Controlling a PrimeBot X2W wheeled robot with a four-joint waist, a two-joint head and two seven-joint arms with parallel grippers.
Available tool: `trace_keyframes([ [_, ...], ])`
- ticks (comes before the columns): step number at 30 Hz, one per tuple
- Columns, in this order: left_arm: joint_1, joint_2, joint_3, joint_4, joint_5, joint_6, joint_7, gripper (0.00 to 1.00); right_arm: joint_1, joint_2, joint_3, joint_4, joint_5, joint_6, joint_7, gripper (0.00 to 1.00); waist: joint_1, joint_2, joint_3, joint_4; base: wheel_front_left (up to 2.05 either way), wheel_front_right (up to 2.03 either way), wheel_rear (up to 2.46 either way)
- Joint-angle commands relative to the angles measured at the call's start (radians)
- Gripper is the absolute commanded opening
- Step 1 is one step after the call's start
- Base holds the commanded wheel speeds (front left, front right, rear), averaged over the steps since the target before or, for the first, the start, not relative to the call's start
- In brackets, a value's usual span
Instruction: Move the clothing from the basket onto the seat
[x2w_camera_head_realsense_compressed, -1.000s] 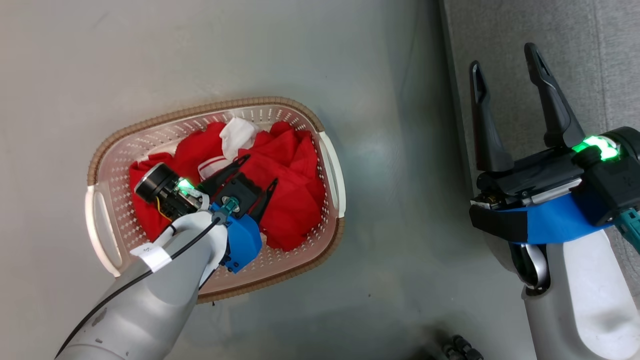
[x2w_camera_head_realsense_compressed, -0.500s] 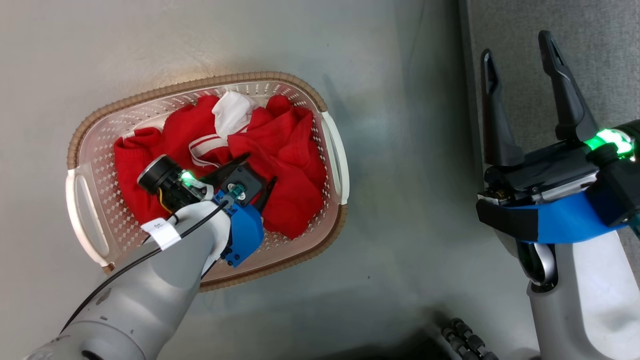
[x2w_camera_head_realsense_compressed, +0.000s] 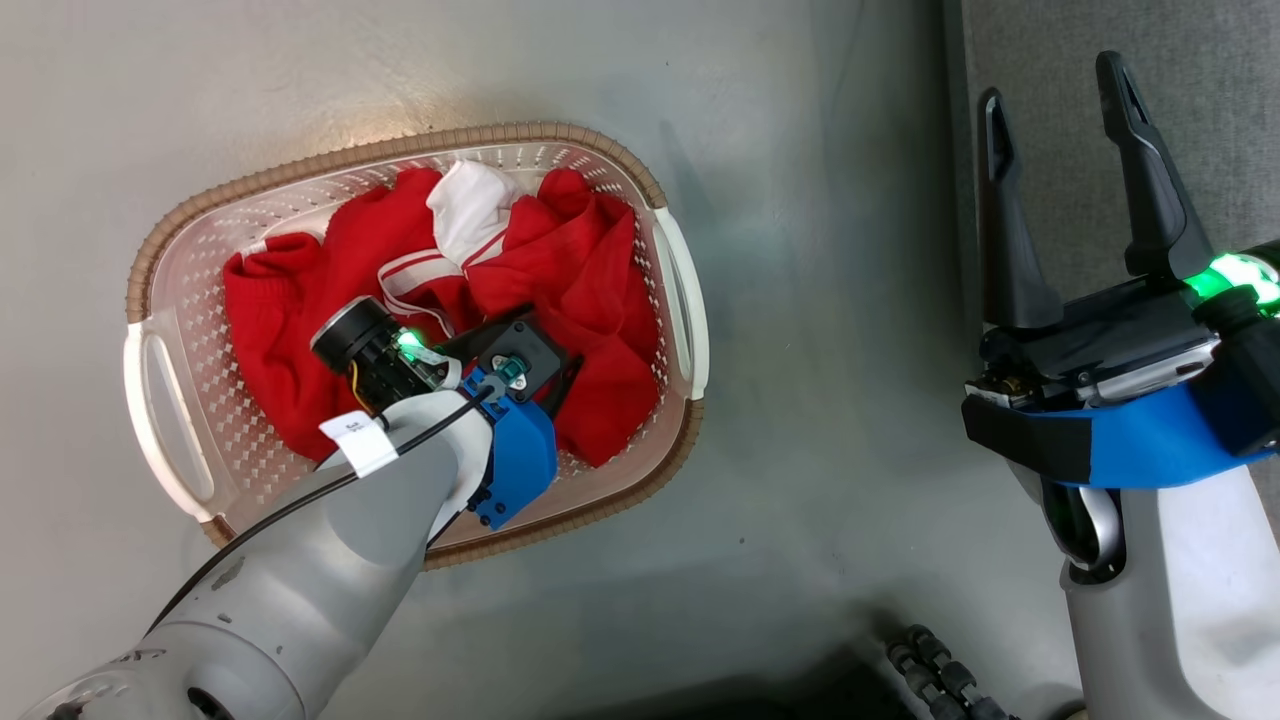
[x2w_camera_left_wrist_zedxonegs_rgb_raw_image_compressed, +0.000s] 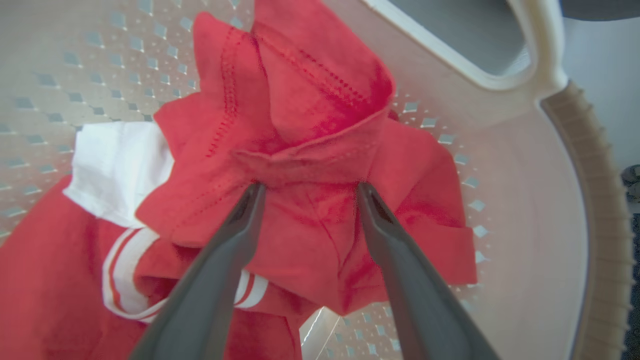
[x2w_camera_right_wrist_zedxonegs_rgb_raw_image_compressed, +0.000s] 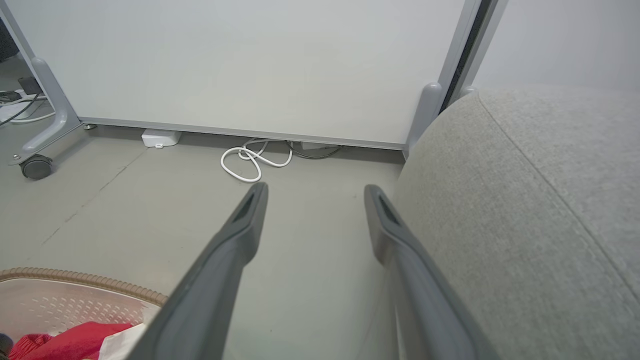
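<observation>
The cream basket (x2w_camera_head_realsense_compressed: 400, 152) with a brown rim stands on the floor, holding red clothing (x2w_camera_head_realsense_compressed: 600, 260) with white stripes and a white patch. My left gripper (x2w_camera_head_realsense_compressed: 525, 352) points down into it. In the left wrist view the left gripper (x2w_camera_left_wrist_zedxonegs_rgb_raw_image_compressed: 307, 187) is open, both fingertips resting against a fold of the red clothing (x2w_camera_left_wrist_zedxonegs_rgb_raw_image_compressed: 310, 115), with fabric lying between them. My right gripper (x2w_camera_head_realsense_compressed: 1050, 85) is open and holds nothing, over the edge of the grey seat (x2w_camera_head_realsense_compressed: 1200, 60). The right wrist view shows the right gripper (x2w_camera_right_wrist_zedxonegs_rgb_raw_image_compressed: 315, 190) beside the seat (x2w_camera_right_wrist_zedxonegs_rgb_raw_image_compressed: 525, 200), with the basket (x2w_camera_right_wrist_zedxonegs_rgb_raw_image_compressed: 75, 281) at lower left.
Grey floor surrounds the basket. A wheeled panel stands beyond, with a caster (x2w_camera_right_wrist_zedxonegs_rgb_raw_image_compressed: 35, 167), a white box (x2w_camera_right_wrist_zedxonegs_rgb_raw_image_compressed: 160, 137) and a coiled white cable (x2w_camera_right_wrist_zedxonegs_rgb_raw_image_compressed: 250, 162) at its foot. A dark ribbed hose (x2w_camera_head_realsense_compressed: 930, 670) lies near my base.
The head camera has shifted. My left gripper has tipped down deeper into the basket, onto the red clothing, staying open. The right gripper has come down a little, staying open.
</observation>
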Motion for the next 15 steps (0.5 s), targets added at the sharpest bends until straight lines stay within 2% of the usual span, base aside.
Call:
trace_keyframes([
  [1,-0.015,0.002,-0.003,-0.004,0.009,-0.001,0.008,1.00,-0.004,-0.003,-0.002,-0.007,0.001,0.000,-0.001,1.00,-0.0001,0.0001,0.004,0.000,0.00,0.00,0.00],
  [10,-0.035,0.001,-0.005,0.032,0.141,-0.001,0.080,1.00,-0.003,-0.003,-0.007,-0.025,-0.008,0.000,-0.001,1.00,-0.0001,0.0001,0.035,-0.002,0.00,0.00,0.00],
  [15,-0.054,-0.019,-0.005,0.063,0.174,-0.001,0.052,1.00,0.004,-0.003,-0.007,-0.045,-0.013,0.000,-0.001,1.00,-0.0001,0.0001,0.060,-0.002,0.00,0.00,0.00],
])
